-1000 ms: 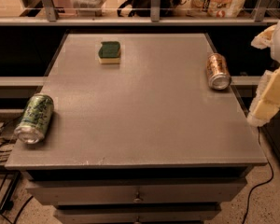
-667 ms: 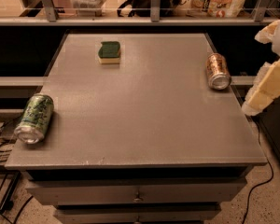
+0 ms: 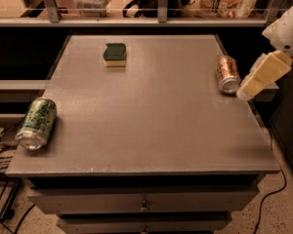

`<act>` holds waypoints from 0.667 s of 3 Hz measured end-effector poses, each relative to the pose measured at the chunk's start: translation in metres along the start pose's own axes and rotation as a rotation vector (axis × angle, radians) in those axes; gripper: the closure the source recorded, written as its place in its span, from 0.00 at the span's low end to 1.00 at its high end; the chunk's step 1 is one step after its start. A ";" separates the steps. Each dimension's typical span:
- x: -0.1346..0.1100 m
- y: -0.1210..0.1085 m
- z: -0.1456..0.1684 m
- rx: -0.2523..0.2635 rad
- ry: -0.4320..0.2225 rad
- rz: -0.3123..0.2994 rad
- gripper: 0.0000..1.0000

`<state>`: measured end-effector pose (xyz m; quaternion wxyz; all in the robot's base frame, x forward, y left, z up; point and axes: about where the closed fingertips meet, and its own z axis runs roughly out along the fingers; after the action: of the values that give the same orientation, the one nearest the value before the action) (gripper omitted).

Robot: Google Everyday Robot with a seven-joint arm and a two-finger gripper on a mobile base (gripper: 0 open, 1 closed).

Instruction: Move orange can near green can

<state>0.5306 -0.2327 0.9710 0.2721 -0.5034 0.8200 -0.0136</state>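
The shiny orange metal can (image 3: 227, 74) lies at the grey bench's (image 3: 151, 130) right edge, just beside the pale tool (image 3: 246, 90) (open or not, I cannot tell), far from the leafy green metal can (image 3: 37, 123).

Arm (image 3: 289, 31): white, rounded casing at the upper right edge, largely cut off by the frame.
Gripper (image 3: 246, 90): cream-coloured, blocky, joined to the underside of the arm at the right side of the view.
Gripper pose: slanted down and to the left, tip lowest, wider end uppermost against the arm.
Tip: pale, narrow, pointing down-left.
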 end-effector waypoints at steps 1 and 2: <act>0.000 -0.001 0.002 -0.001 0.000 0.003 0.00; 0.000 -0.002 0.010 0.004 0.003 0.041 0.00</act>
<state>0.5372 -0.2311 0.9637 0.2720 -0.4858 0.8306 -0.0107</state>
